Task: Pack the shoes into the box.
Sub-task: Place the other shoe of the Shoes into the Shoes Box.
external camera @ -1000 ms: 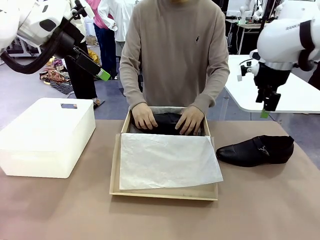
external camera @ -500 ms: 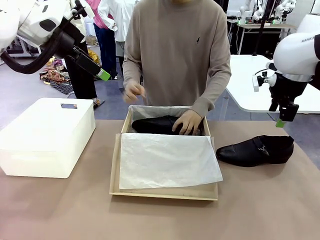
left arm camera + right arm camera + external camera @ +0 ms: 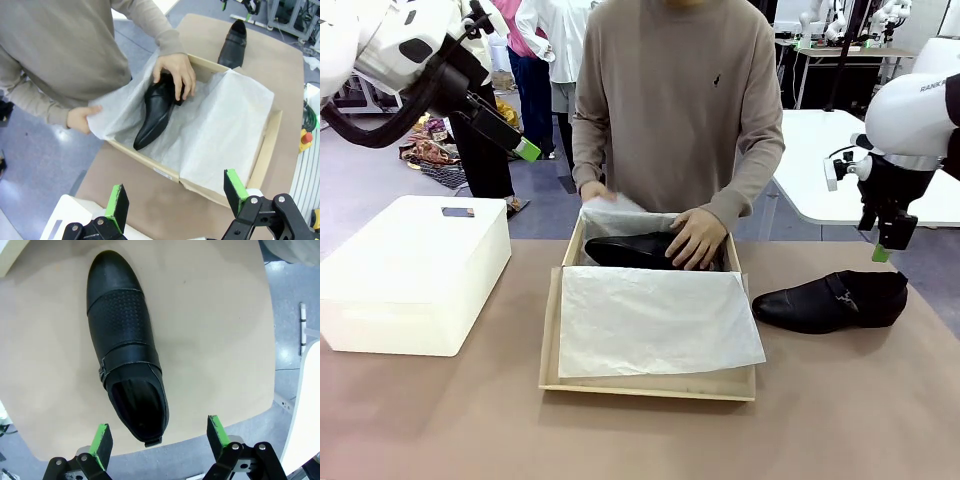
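One glossy black shoe [image 3: 630,248] lies on its side in the far part of the tan box [image 3: 650,385], on white tissue paper [image 3: 655,320]. The person's one hand [image 3: 698,240] rests on its heel while the other hand [image 3: 592,192] lifts the tissue at the box's far left corner. A second shoe [image 3: 830,300] sits on the table right of the box, toe toward it. My right gripper [image 3: 883,250] hangs open just above its heel; in the right wrist view the shoe [image 3: 127,345] lies ahead of the gripper [image 3: 160,432]. My left gripper [image 3: 525,150] stays open, high at the far left, looking down on the box [image 3: 267,145].
A large white plastic bin [image 3: 415,270] stands on the table's left side. A white table [image 3: 840,160] lies behind at the right, and people stand farther back. Bare brown tabletop runs along the near edge.
The person's hand left the shoe in the box and took hold of the tissue at the far left corner. My right arm swung right and lowered toward the loose shoe's heel.
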`<control>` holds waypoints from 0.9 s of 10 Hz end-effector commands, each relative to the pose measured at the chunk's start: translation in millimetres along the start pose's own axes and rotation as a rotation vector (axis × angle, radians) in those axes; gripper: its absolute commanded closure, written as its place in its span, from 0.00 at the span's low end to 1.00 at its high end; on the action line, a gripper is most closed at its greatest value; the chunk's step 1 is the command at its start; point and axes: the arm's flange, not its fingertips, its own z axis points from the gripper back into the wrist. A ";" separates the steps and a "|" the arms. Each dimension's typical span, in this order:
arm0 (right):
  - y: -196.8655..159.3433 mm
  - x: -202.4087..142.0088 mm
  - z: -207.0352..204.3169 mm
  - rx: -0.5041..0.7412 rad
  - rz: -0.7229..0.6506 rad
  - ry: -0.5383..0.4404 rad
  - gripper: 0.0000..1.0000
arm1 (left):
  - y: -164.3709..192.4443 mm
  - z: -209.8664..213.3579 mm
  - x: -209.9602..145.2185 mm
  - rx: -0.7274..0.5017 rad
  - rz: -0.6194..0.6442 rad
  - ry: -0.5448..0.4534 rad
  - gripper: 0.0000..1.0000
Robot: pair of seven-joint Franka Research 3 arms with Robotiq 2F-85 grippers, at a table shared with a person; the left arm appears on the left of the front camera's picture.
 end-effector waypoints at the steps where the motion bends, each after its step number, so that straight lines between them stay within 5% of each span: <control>1: -0.5 -2.6 3.3 -0.010 -0.004 -0.002 0.00 | 2.4 0.9 -1.3 -0.018 -0.012 -0.021 0.00; 9: -0.5 -2.6 3.3 -0.010 -0.004 -0.002 0.00 | 2.4 0.9 -1.3 -0.018 -0.012 -0.021 0.00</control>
